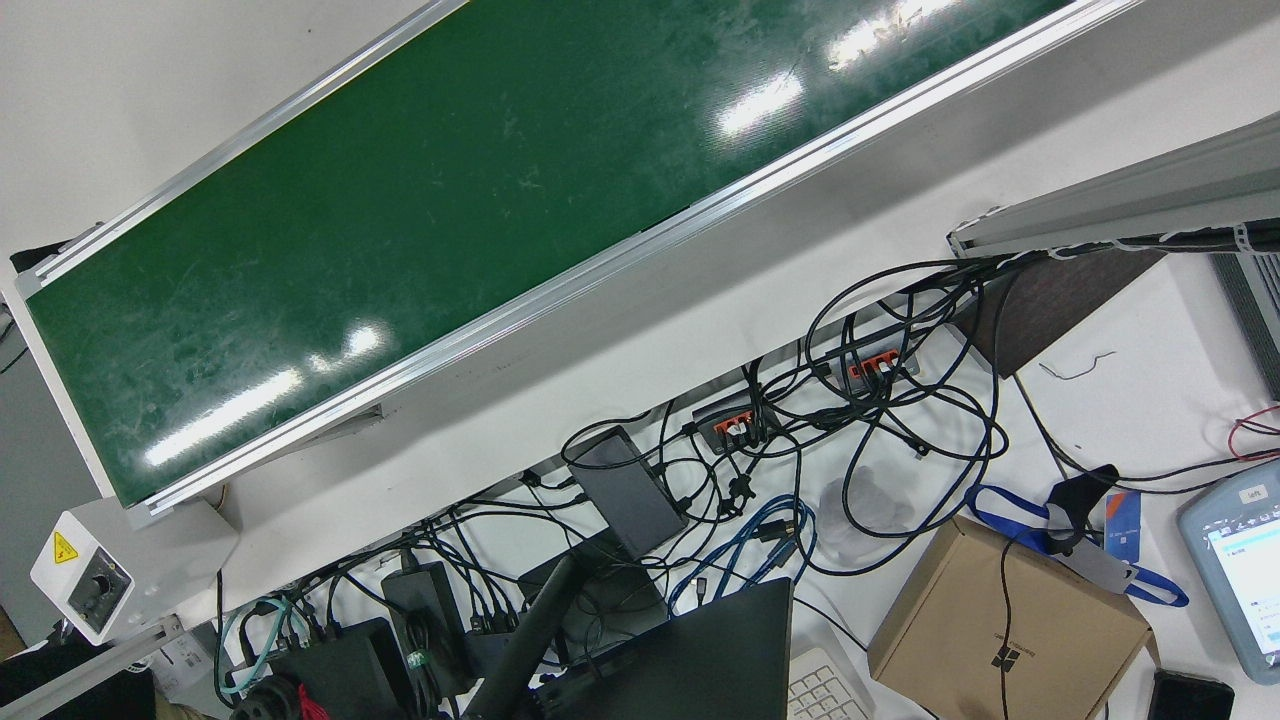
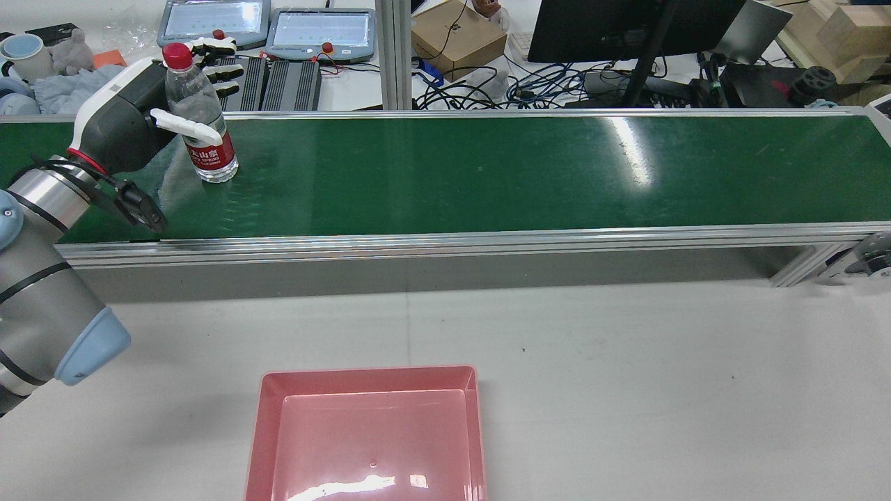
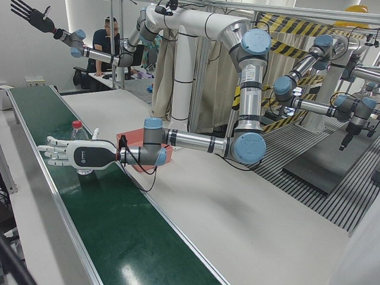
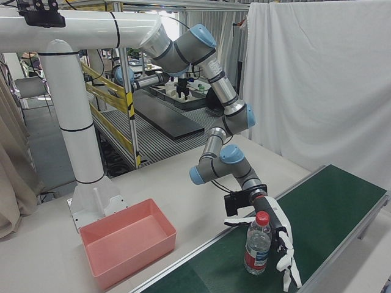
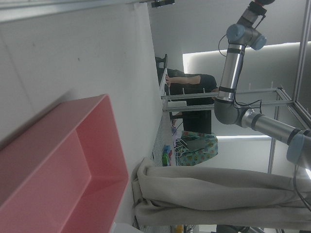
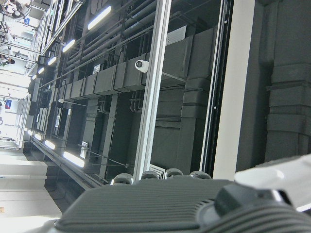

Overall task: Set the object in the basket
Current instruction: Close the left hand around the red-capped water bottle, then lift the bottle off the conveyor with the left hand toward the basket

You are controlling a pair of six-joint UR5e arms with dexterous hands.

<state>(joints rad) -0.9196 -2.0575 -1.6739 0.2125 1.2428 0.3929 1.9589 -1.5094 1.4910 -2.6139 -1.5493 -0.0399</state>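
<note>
- The green conveyor belt (image 2: 487, 174) runs across the far side of the table in the rear view; nothing else lies on it but the bottle.
- The pink basket (image 2: 261, 431) sits empty on the white table near the robot.
- The left hand (image 2: 160, 104) is spread wide around the bottle, thumb on the near side and fingers beyond, not yet closed.
- The water bottle (image 2: 202, 132) stands upright on the belt, at about 11 o'clock from the basket.
- The right hand (image 3: 28, 15) is raised high, fingers splayed, holding nothing.
- Step in hand, as I judge it: grasping. Next the fingers should close firmly on the bottle's body, then lift and carry it toward 5 o'clock to the basket.
</note>
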